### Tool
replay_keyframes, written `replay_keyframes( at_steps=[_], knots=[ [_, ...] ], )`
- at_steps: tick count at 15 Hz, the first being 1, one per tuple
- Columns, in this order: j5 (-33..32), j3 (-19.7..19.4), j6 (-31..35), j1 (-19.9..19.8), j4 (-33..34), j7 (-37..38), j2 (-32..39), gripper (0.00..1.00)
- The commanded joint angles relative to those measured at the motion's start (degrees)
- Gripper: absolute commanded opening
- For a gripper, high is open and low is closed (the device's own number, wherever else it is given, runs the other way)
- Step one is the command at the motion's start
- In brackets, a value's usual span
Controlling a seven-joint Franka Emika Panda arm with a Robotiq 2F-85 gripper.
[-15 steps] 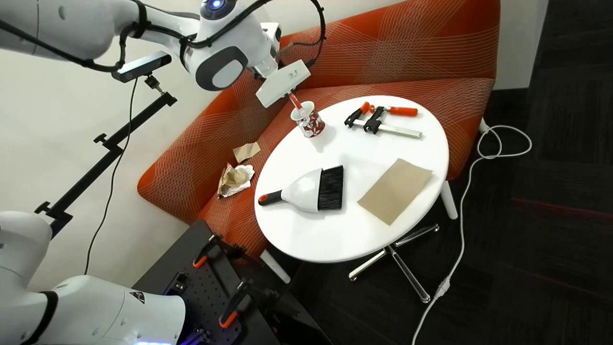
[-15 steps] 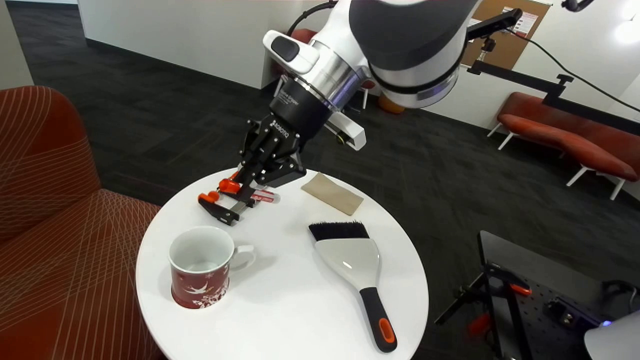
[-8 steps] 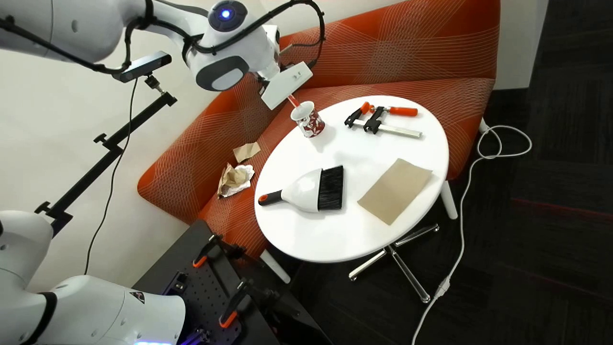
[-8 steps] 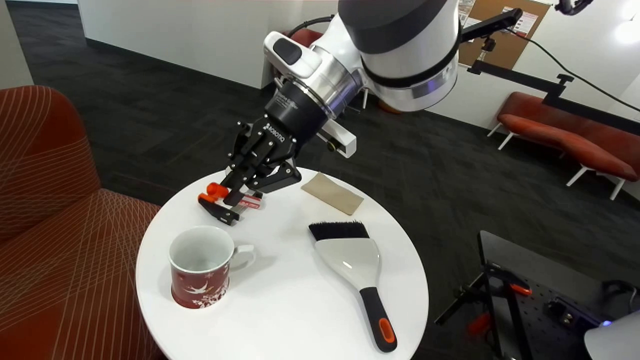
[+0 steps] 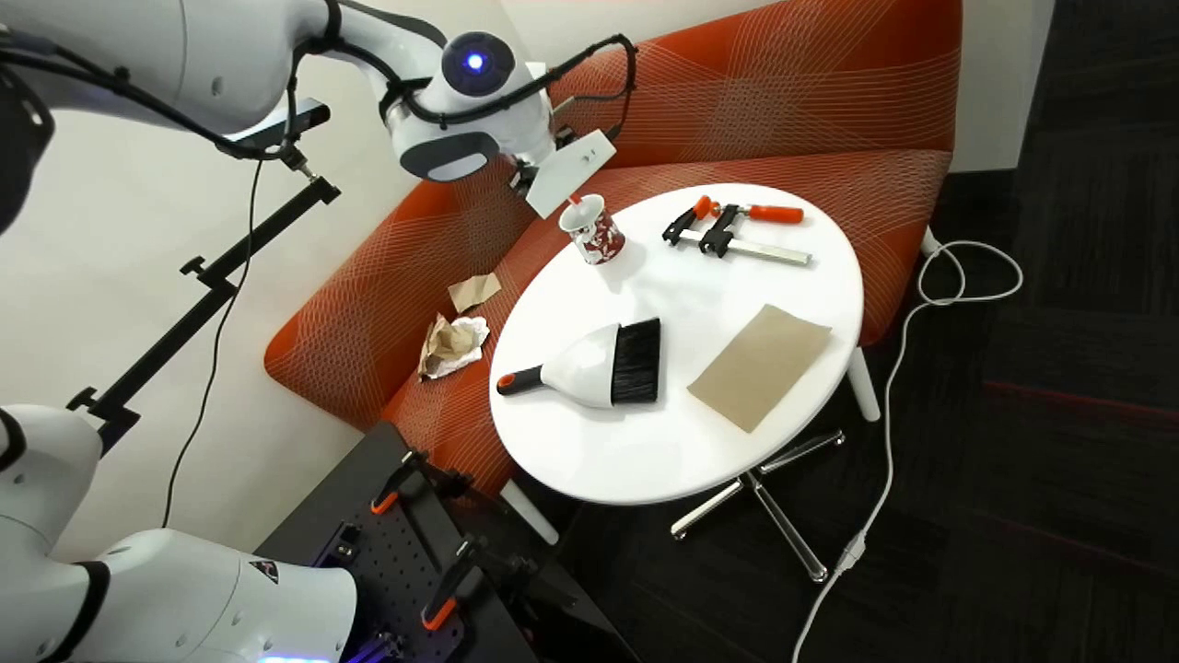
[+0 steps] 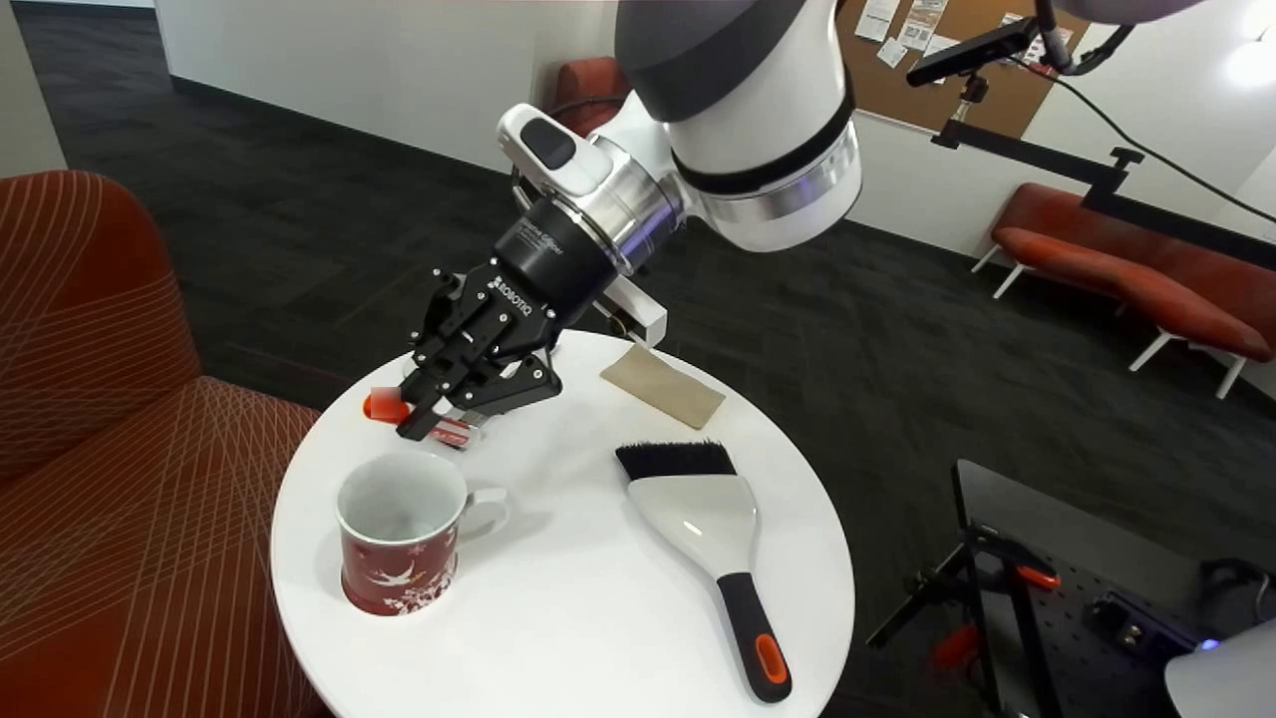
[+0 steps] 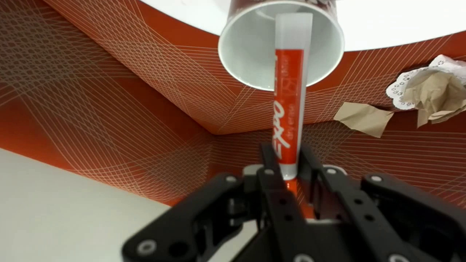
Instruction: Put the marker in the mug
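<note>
Hand [image 7: 286, 156] pinching marker [image 7: 290, 91]: grasp done. Mug [image 6: 399, 578] near, below hand; marker not yet inside. Insertion, release remain.

a round white counter [image 5: 608, 458] is standing beside a line-patterned orange bench [image 5: 783, 92]; dark carpet [image 6: 877, 349] is stretching toward pale walls [image 6: 379, 80], where a brown board [image 6: 919, 102] is hanging.
</note>
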Motion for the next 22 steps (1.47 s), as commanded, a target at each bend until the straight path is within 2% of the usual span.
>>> replay_keyframes(
  at_steps=[1, 3, 7, 16, 17, 18, 20, 22],
  knots=[
    [5.8, 1.8, -1.8, -0.4, 3.8, -6.4, 3.1, 0.05],
    [8.6, 1.2, -3.3, 0.4, 5.1, -8.7, 3.7, 0.05],
    [11.9, -2.5, -7.1, 3.5, 7.6, -10.6, 4.6, 0.05],
    [16.8, -15.3, -15.1, 13.6, 12.3, -10.4, 5.7, 0.06],
    [17.1, -16.6, -15.5, 14.6, 12.5, -10.1, 5.6, 0.2],
    [17.3, -17.6, -15.8, 15.5, 12.5, -10.0, 5.5, 0.45],
    [17.8, -19.1, -16.1, 16.9, 12.1, -10.2, 4.9, 0.49],
    [18.2, -19.8, -15.9, 17.8, 11.5, -10.6, 4.2, 0.63]
  ],
)
